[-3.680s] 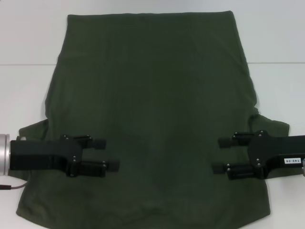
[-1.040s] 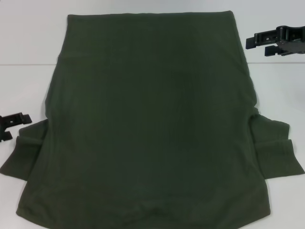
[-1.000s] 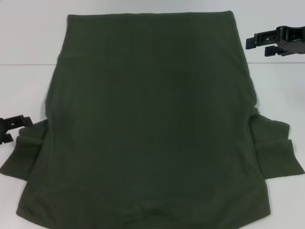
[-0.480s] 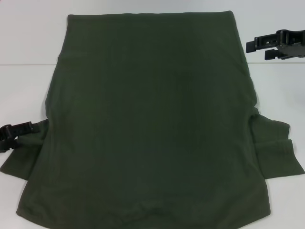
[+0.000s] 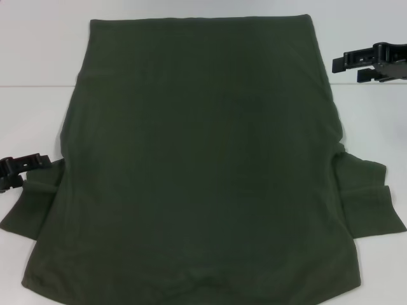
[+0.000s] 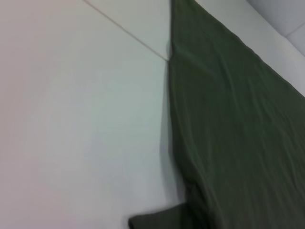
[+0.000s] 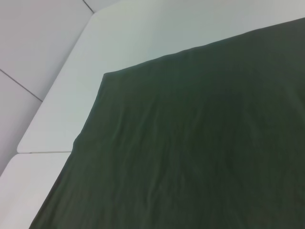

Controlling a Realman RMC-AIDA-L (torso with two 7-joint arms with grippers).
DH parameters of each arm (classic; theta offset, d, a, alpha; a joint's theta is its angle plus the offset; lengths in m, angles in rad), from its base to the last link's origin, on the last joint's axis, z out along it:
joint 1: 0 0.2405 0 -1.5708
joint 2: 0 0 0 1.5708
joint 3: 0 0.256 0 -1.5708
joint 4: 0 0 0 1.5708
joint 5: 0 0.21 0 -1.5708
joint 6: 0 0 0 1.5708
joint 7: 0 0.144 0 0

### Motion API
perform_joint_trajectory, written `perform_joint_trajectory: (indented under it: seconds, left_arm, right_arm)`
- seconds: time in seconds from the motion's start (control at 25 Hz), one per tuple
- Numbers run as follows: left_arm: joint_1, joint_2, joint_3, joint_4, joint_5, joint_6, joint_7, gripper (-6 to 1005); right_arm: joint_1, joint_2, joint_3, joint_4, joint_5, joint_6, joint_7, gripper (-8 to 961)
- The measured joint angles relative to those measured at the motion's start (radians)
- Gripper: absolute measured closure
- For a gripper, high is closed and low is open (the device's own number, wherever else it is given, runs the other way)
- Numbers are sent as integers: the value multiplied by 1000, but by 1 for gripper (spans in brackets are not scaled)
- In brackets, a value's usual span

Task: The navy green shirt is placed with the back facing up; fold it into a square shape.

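Note:
The navy green shirt lies flat on the white table, hem at the far side, both short sleeves spread out near me. My left gripper is at the table's left side, open, its upper finger reaching just over the top edge of the left sleeve. My right gripper hovers open over bare table, just right of the shirt's far right corner. The left wrist view shows the shirt's side edge. The shirt's far corner fills the right wrist view.
The white table has a seam running across it under the shirt. Bare table surface shows on both sides of the shirt and beyond its far edge. The right sleeve lies flat near the right edge.
Both grippers have left the shirt's lower body for its sides. In the last second the left gripper barely moved at the sleeve's edge. The right gripper has risen and moved out to the shirt's far right corner.

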Motion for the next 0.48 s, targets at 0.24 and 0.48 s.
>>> perform_joint_trajectory:
  seconds: [0.24,0.48]
  left_arm:
    - [10,0,-2,4,-1,25,23,66]
    - [13,-6,-3,7,-1,43,30,66]
  right_arm:
    - [0,0,1,-1,-1,0,0,127]
    - [0,0,2,-5,2,0,0,127]
